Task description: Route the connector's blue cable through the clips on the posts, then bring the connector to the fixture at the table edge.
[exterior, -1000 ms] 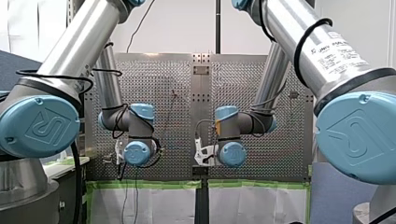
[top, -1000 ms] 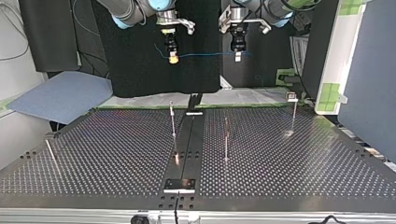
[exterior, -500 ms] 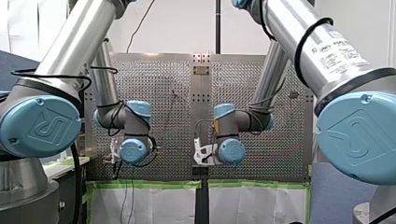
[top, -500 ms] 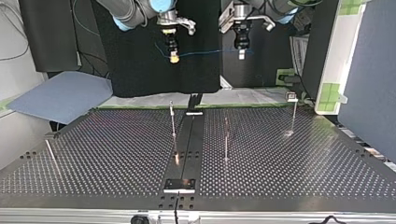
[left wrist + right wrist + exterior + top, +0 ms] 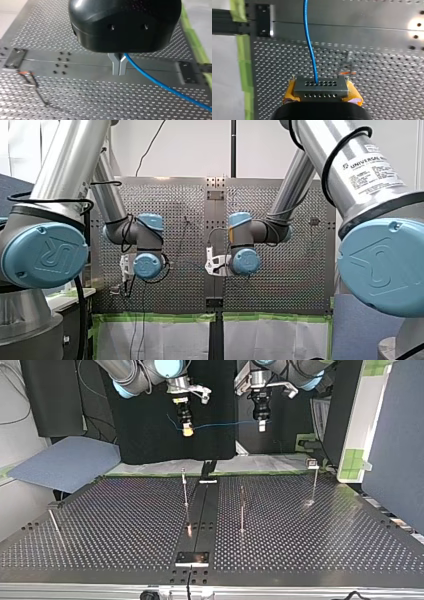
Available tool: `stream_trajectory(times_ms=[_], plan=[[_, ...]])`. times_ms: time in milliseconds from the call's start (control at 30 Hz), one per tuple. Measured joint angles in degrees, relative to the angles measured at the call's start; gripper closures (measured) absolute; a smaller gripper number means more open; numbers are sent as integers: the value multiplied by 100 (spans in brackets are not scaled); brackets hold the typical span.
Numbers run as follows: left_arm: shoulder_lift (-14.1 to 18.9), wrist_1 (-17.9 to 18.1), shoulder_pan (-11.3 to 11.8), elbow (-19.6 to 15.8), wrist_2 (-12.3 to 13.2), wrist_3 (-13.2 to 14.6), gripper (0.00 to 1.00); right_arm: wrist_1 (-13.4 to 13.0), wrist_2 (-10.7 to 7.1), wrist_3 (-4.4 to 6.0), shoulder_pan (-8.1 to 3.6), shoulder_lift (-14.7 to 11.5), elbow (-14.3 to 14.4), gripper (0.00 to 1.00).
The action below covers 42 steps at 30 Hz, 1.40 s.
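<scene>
In the top view my right gripper [image 5: 187,430] hangs above the table's far edge, its yellow pads shut on the connector [image 5: 187,432]. The blue cable [image 5: 225,424] runs level from it to my left gripper [image 5: 261,425], which is shut on the cable. The right wrist view shows the grey perforated connector [image 5: 320,86] clamped in my right gripper [image 5: 321,97], with the cable [image 5: 309,45] leading straight ahead. In the left wrist view my left gripper [image 5: 119,71] has its metal fingers pinched on the cable [image 5: 162,86], which trails off to one side.
Thin posts stand on the perforated table: one [image 5: 184,487] left of the centre rail, one [image 5: 242,510] right of it, one [image 5: 315,482] at the far right. A slanted rod [image 5: 54,525] is at the left. A metal plate [image 5: 192,558] sits at the near edge.
Both arms have carried the stretched cable a little toward the table; in the front view both wrists have risen. My left gripper has also shifted slightly to the top view's right. Both grips are unchanged.
</scene>
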Motion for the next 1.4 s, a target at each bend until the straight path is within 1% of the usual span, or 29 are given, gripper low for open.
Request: stream_trajectory(times_ms=[233,333,467,600,767,967,1067,1133,1267,1400], plan=[[378,-377,67,340,-8,-46,100,342,-75,-11,-78,-342,-116,99],[516,-517,100,397,-19,-50,100,471,-139,0,-115,-470,-138,99],[706,-707,159,417,-131,-51,100,623,-211,9,-168,-665,-180,99],[891,-891,205,432,-195,-46,100,641,-291,22,-211,-849,-229,99],[1115,-1094,240,446,-186,-41,100,602,-427,42,-261,-1084,-304,99],[1407,-1162,317,487,-67,-73,100,605,-511,85,-321,-1358,-438,99],[1554,-1170,360,529,-24,-89,100,605,-634,118,-366,-1520,-487,99],[1613,-1183,393,571,4,-103,100,605,-696,129,-387,-1585,-500,99],[1535,-1255,457,701,122,-128,100,605,-757,149,-447,-1632,-520,99],[1356,-1292,506,882,305,-143,100,604,-841,154,-505,-1596,-546,99]])
